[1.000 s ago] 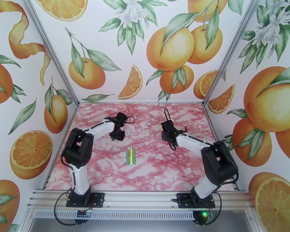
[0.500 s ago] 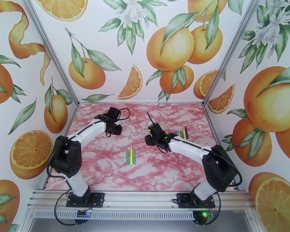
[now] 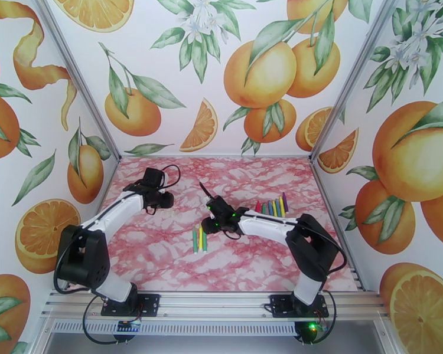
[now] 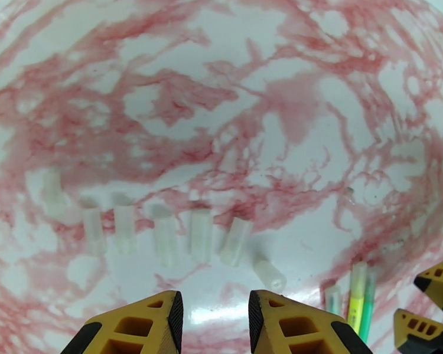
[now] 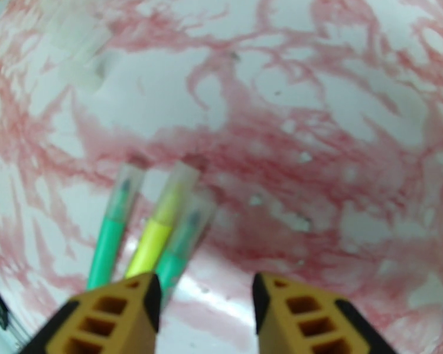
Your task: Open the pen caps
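Pink-marbled surface [image 3: 162, 255], three capped marker pens [image 5: 156, 231] just ahead of right tool [image 5: 205, 290], fingers parted and empty, left tool [image 4: 215, 305] parted, empty, near loose clear pen caps [image 4: 201, 234]

What lay where on your table [image 3: 162, 261]
Three pens [image 3: 199, 239] lay side by side near the table's middle, just beside your right gripper [image 3: 209, 224], on its left. A row of pens [image 3: 272, 207] lay farther back on the right, behind the right arm [image 3: 263, 222]. The loose caps [image 4: 162, 234] lay in a line just ahead of your left gripper [image 4: 214, 314], with the three pens off to their right.
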Robot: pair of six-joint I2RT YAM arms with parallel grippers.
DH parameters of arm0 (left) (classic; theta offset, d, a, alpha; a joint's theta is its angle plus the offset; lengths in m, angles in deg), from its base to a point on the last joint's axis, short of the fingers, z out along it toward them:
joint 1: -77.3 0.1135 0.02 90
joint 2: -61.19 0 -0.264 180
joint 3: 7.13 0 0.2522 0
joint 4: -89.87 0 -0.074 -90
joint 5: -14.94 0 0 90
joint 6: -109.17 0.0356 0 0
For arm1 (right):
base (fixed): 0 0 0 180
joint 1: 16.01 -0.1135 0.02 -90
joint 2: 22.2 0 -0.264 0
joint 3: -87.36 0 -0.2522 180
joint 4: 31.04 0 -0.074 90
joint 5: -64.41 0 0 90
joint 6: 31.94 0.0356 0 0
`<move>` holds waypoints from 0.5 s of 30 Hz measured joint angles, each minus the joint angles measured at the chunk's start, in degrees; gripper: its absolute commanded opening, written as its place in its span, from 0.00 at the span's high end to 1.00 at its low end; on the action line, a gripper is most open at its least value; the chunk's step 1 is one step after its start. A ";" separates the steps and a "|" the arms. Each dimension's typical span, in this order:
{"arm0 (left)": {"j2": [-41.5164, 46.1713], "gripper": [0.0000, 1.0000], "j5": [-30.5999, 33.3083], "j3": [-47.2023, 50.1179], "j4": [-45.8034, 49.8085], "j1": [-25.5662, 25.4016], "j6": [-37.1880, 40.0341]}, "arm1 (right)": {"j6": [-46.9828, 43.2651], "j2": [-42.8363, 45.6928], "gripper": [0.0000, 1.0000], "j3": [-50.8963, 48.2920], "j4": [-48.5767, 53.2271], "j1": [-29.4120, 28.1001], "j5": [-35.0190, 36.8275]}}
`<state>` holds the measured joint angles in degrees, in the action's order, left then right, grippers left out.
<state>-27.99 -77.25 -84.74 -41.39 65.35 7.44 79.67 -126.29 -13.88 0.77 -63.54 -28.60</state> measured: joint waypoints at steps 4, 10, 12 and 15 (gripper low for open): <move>1.42 0.64 -0.83 2.19 -1.53 1.51 -0.57 | 0.00 -1.75 0.53 1.51 1.14 -1.38 -0.26; 3.32 0.63 -1.86 5.38 -4.04 2.69 -1.62 | 0.24 -3.61 0.56 2.27 3.41 -3.10 -0.20; 3.80 0.63 -2.32 6.10 -4.52 2.95 -1.77 | 0.42 -4.28 0.57 2.62 4.57 -3.45 0.20; 4.09 0.63 -2.56 6.38 -5.16 3.17 -1.79 | 0.46 -4.70 0.58 2.89 5.99 -3.82 0.87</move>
<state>-23.91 -79.81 -78.36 -46.54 68.52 5.65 80.13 -130.99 -11.00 6.76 -67.37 -27.72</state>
